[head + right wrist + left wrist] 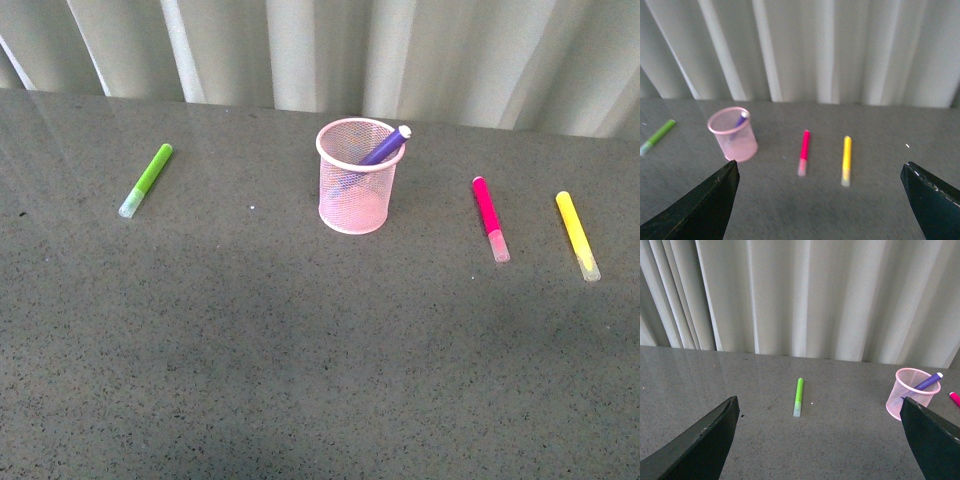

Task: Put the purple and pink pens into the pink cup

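The pink mesh cup stands upright at the middle of the grey table. The purple pen leans inside it, its pale cap over the rim. The pink pen lies flat on the table to the cup's right. Neither arm shows in the front view. My left gripper is open and empty, well back from the cup and the purple pen. My right gripper is open and empty, above the table short of the pink pen; the cup is off to one side.
A lime-green marker lies at the left of the table; it also shows in the left wrist view. A yellow marker lies right of the pink pen, also in the right wrist view. Pale curtains hang behind the table's far edge.
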